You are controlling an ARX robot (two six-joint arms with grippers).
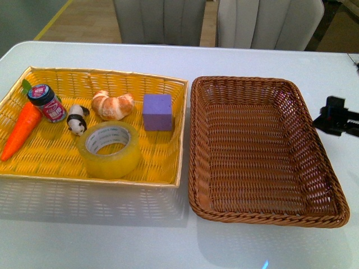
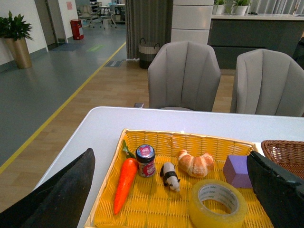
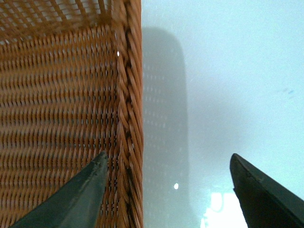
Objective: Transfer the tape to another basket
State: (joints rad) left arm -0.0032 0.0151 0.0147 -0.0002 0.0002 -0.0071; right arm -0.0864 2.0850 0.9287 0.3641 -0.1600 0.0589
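The left gripper has its jaws spread wide with nothing between them. It looks across the yellow basket and does not show in the front view. The right gripper is likewise parted and empty, poised over bare table just outside the rim of the brown basket, at the right edge of the front view. The tape lies flat, hole up, in the yellow basket at the lower left of centre in the front view. It sits just below the toy panda and the croissant, and the purple cube is up and to its right. The brown basket fills the right half of that frame and holds nothing. The step in hand looks like the reach for the roll, probably by the left arm as the nearer one. It would go best to come straight down, one finger inside the core and one outside the wall on the side away from the panda. The grip should be firm, since the roll looks thick and heavy, and the lift should clear both rims before crossing.
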